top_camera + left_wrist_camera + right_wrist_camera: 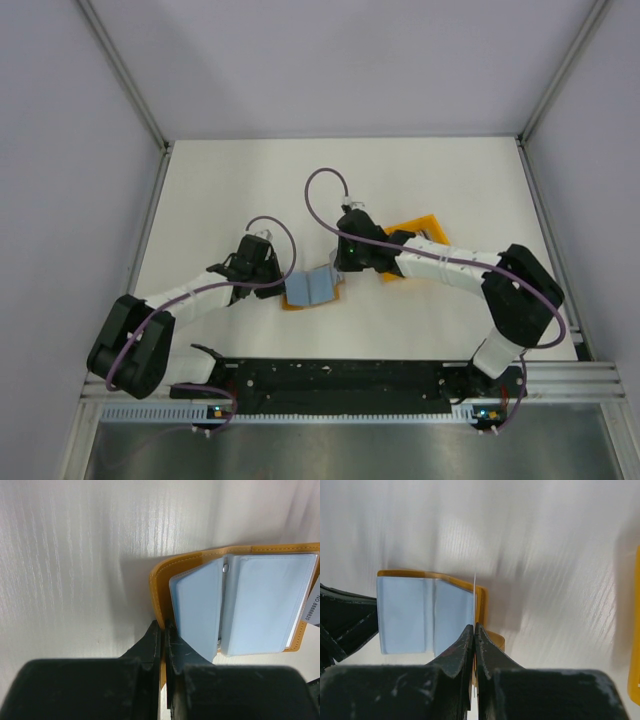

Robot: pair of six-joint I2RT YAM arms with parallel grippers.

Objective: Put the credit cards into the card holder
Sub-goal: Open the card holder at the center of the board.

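Between my arms, card holder (312, 288): open on the surface (220, 200), pale-blue sleeves up, its fold running roughly away from my bases.
Left fingers (150, 647): clenched on the holder's left orange cover edge.
Right fingers (457, 647): pinched on a thin credit card (475, 587), held edge-on.
Card to holder: directly ahead of my right fingers, at the right-hand sleeve's outer edge; whether it has entered a pocket, I cannot tell.
Nearer arm: left.

worktop (75, 555) was white, matt, finely ribbed | card holder (159, 577) had matt mustard leather-like cover, smooth pale-blue plastic sleeves | credit card (475, 586) showed thin white plastic edge | left hand (163, 628) and right hand (474, 629) were scuffed matt black plastic
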